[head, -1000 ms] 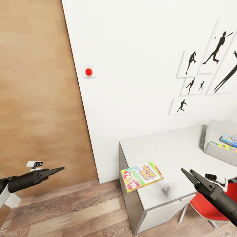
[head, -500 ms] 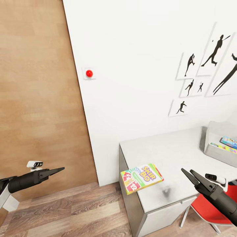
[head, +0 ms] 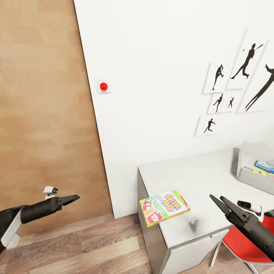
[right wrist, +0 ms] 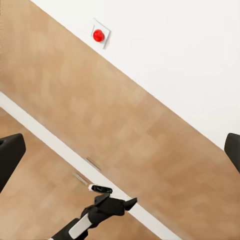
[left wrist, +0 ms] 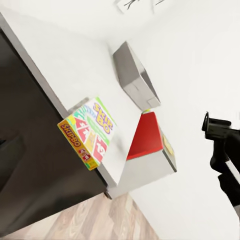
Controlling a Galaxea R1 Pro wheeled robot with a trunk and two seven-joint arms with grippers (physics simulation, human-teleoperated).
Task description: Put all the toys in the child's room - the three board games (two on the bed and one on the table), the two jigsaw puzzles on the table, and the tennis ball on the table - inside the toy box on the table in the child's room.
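Games: one SKIP-BO box (head: 164,208), one in toy box (head: 249,164).

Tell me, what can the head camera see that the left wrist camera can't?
Head view, not the left wrist view: the red button on the wall, the left gripper, and a blue game lying inside the grey tray.
Left wrist view, not the head view: the lettered yellow side of the Skip-Bo game.
Both: the Skip-Bo game poking over the corner of the table, the tray, and the red chair.
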